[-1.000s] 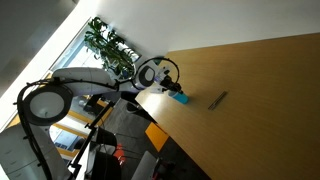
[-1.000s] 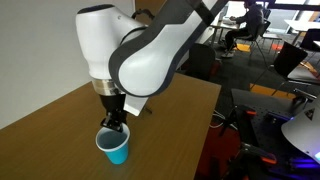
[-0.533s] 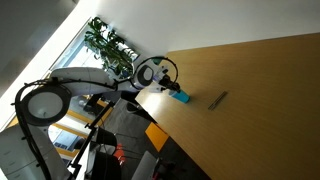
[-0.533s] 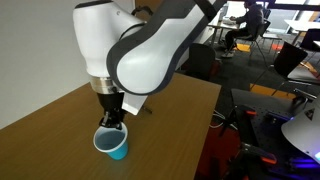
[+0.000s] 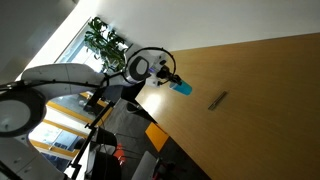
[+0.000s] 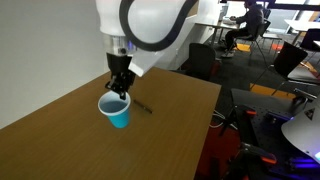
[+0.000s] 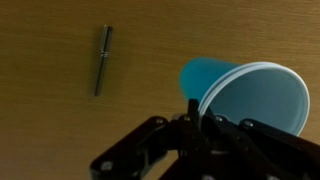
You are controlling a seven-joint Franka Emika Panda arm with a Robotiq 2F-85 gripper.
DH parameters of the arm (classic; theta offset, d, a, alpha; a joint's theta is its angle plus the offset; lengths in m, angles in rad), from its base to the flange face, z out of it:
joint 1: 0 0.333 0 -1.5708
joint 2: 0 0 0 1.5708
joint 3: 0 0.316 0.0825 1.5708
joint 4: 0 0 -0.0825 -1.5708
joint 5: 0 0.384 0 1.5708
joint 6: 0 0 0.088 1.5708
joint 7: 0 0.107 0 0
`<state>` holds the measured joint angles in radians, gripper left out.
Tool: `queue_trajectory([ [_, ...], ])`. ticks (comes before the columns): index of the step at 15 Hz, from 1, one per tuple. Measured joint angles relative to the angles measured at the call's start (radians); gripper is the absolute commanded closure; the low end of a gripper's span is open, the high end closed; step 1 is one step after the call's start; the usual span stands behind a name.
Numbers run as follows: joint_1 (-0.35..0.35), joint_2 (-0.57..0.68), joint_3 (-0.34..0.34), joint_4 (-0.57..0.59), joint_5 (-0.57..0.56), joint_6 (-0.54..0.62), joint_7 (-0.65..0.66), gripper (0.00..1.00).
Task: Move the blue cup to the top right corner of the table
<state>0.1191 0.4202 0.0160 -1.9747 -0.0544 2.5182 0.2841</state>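
1. The claw [image 6: 118,92] has risen with the arm and moved farther along the bench [image 6: 60,140].
2. The blue cup [image 6: 116,110], pinched at its rim, has left the bench and now hangs about upright, as it stood before.
3. A thin dark pen [image 6: 141,106] is still in sight beside the cup.

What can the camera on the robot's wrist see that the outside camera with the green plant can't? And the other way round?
Only the wrist view looks down into the blue cup, showing its hollow inside and the gripper pinching its rim up close. Only the exterior view shows the leafy plant, the robot arm and the edge of the table. Both show the blue cup, the thin dark pen-like object and the table.
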Motion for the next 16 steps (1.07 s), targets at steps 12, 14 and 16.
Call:
queue_trajectory([
  [12,-0.216,-0.208,-0.118,0.039,0.153,-0.077,-0.087,0.95],
  [14,-0.216,-0.205,-0.118,0.037,0.153,-0.077,-0.087,0.95],
  [16,-0.212,-0.203,-0.114,0.037,0.153,-0.077,-0.087,0.99],
])
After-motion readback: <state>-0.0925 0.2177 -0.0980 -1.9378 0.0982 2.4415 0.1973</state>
